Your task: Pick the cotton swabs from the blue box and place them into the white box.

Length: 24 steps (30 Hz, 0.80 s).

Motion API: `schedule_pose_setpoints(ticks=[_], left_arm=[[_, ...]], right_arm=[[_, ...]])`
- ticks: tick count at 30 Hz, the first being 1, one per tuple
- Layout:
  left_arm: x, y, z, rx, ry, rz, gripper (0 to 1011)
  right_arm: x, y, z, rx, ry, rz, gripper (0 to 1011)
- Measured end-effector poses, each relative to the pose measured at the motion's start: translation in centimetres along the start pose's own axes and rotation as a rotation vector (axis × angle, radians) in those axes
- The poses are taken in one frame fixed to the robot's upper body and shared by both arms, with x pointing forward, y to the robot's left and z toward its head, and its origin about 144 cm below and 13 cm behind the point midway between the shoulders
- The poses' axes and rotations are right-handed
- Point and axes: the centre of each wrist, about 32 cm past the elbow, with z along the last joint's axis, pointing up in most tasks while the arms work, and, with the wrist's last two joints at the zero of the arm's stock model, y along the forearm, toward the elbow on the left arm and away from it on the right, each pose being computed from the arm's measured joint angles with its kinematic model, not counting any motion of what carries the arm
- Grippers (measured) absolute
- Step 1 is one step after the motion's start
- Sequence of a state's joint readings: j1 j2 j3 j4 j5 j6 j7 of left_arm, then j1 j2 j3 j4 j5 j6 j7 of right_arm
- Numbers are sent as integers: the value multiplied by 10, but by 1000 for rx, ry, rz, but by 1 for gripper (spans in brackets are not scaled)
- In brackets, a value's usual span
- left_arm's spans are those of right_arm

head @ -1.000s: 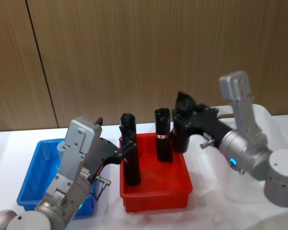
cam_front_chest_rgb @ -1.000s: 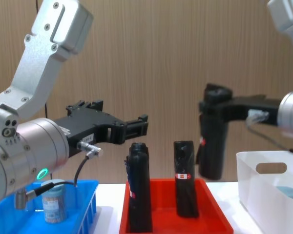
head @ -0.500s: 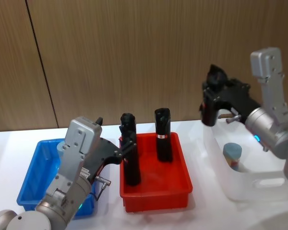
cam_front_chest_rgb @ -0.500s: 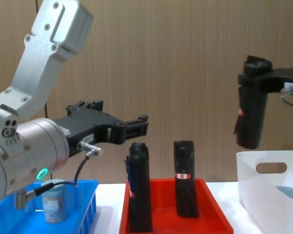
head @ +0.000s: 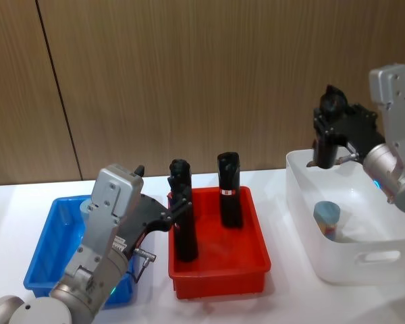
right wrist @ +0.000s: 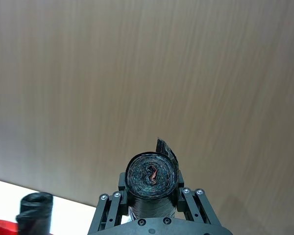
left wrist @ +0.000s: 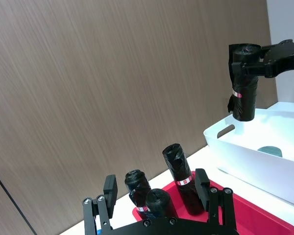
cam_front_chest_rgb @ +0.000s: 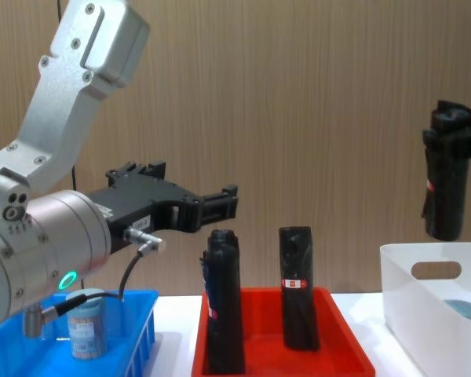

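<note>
White box (head: 364, 260) far over on the robot's right, smooth-walled, oval handle cut-out facing front. One cotton swab jar (head: 327, 219) inside, pale blue lid up, close to the left wall. Same tub at the right edge of the chest view, with a sliver of blue lid just peeking over the rim.

Red tray (head: 219, 280) dead centre. Three tall black packs upright in it: front-left pack (head: 182, 214) near the tray's left wall, another close behind it, back pack (head: 229, 190) further in, small red-and-white band round its upper half. Back pack well apart from the other two, all upright.

Blue box (head: 44, 250) on the robot's left, just beside the red tray, ribbed and shallow. Second jar of cotton swabs (cam_front_chest_rgb: 86, 323) upright inside, lid up, coloured label facing the chest camera, partly behind the left arm's cable.

Right gripper (head: 327, 135) high above the white box's back-left corner, clamped round a fourth black pack (cam_front_chest_rgb: 446, 173). Held upright, lower end clear of the rim, nothing touching. From the right wrist, fingers snug on either side of the pack's rolled end.

Left gripper (cam_front_chest_rgb: 220, 206) level above the gap between blue box and red tray, fingers spread apart, nothing between them, pointing toward the front-left pack's top.
</note>
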<state>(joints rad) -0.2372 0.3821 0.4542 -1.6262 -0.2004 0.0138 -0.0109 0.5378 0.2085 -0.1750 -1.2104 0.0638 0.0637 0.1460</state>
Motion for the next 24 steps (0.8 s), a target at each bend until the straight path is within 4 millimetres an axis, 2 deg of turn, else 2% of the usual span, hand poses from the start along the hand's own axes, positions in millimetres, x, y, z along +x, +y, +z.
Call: schedule_pose_setpoints(ticks=[9,12,14,17,19,24], left_arm=[[0,0,0,0,0,0,1004],[0,0,0,0,0,0,1004],[0,0,0,0,0,0,1004],[0,0,0,0,0,0,1004],[0,0,0,0,0,0,1004],[0,0,0,0,0,0,1004]], right_arm=[[7,11,-17,-36,-21,-45,525],[10,14,-23,-49,-25,-58,646],[11,16,-26,-55,-28,-63,665],[13,18,-30,-64,-31,-70,780],[13,19,-32,-66,-33,-72,810],[15,20,-36,-69,-37,-76,965]])
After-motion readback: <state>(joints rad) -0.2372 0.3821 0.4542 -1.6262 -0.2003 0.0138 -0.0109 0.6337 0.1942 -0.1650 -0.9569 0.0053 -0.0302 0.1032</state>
